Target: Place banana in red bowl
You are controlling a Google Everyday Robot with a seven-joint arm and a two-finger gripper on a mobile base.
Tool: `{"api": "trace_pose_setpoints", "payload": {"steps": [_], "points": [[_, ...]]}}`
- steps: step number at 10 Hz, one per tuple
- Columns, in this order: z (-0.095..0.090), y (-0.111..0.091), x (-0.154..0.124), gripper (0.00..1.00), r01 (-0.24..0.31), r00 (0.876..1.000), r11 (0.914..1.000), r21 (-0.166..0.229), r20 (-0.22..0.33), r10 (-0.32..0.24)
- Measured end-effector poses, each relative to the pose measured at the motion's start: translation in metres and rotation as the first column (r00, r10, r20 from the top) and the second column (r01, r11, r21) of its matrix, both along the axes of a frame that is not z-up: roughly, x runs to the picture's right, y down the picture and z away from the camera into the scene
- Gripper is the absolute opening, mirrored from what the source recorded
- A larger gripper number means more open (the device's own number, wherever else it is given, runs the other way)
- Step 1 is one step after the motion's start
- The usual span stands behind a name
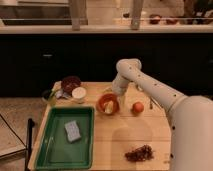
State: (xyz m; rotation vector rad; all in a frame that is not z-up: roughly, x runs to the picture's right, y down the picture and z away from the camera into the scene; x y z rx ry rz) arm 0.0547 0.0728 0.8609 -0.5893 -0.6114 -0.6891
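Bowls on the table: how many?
2: the red bowl mid-table holding the banana, below the hand; a maroon bowl at back left.

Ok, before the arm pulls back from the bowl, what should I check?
1. Banana inside the red bowl: ok, pale piece lies within the rim.
2. Hand position: just above the bowl's far rim: ok.
3. Hand let go of banana: cannot tell.
4. Bowl flat on the table: ok.
5. Orange apart from bowl, right of it: ok.
6. White cup and dark bowl to the left, away from the arm: ok.
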Motion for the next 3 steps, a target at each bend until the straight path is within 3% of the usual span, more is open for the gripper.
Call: {"api": "trace_pose_setpoints", "payload": {"steps": [3], "points": [[-0.0002, -0.0027, 0.0047, 0.80, -0.008, 1.000, 1.0000, 0.000, 0.000, 0.008]]}}
